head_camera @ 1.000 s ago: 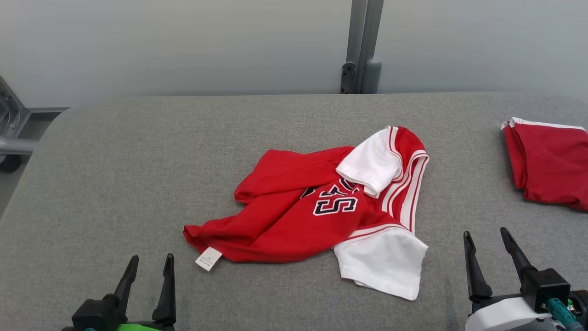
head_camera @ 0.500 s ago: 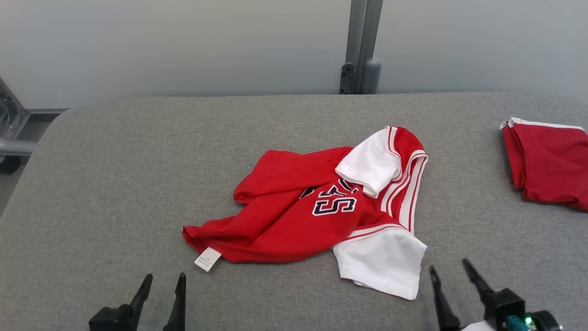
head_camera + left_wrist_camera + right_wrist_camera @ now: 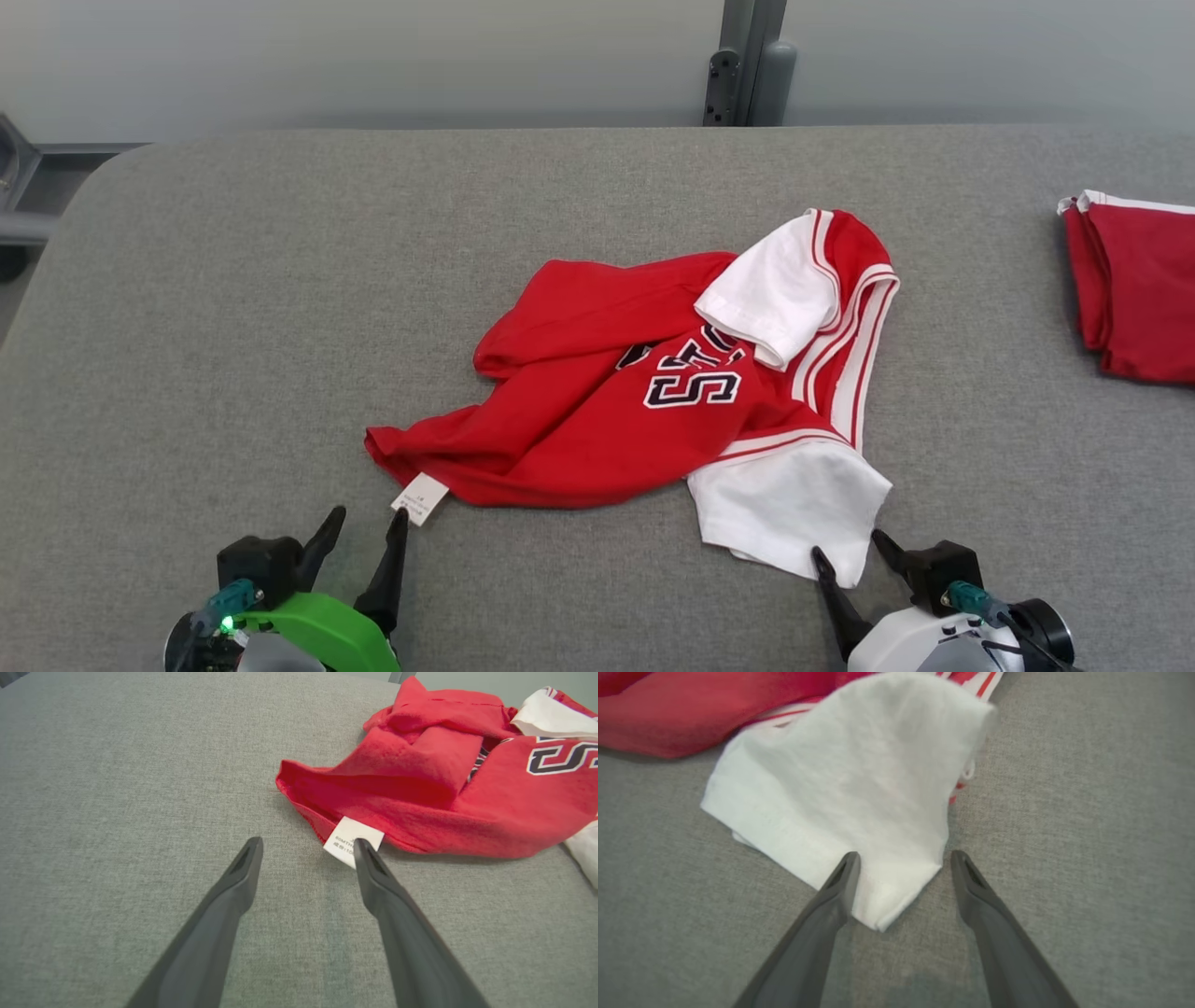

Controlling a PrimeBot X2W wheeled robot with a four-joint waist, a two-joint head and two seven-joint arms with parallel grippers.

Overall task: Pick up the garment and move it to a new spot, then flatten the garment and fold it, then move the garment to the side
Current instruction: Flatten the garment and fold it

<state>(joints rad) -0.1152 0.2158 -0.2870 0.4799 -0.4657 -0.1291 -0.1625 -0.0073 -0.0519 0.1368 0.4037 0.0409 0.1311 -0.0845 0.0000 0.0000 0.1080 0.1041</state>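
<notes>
The garment (image 3: 607, 411) is a crumpled red shirt with white sleeves and dark lettering, lying mid-table. Its white label (image 3: 419, 498) pokes out at the near-left hem. My left gripper (image 3: 369, 523) stands open just in front of that label; in the left wrist view the right finger's tip overlaps the label (image 3: 352, 841) while the left gripper (image 3: 306, 845) holds nothing. My right gripper (image 3: 850, 549) is open at the near corner of the lower white sleeve (image 3: 794, 509). In the right wrist view that sleeve corner (image 3: 887, 905) lies between the spread fingers of the right gripper (image 3: 903, 858).
A folded red garment with white trim (image 3: 1134, 280) rests at the table's far right edge. The grey fabric-covered table (image 3: 233, 327) stretches wide to the left. A grey post (image 3: 747, 61) stands behind the back edge, and a metal frame (image 3: 19, 201) at the far left.
The camera has tilted down and the scene has shifted. Both grippers have moved inward and toward the garment: the left up to the label, the right onto the white sleeve's corner.
</notes>
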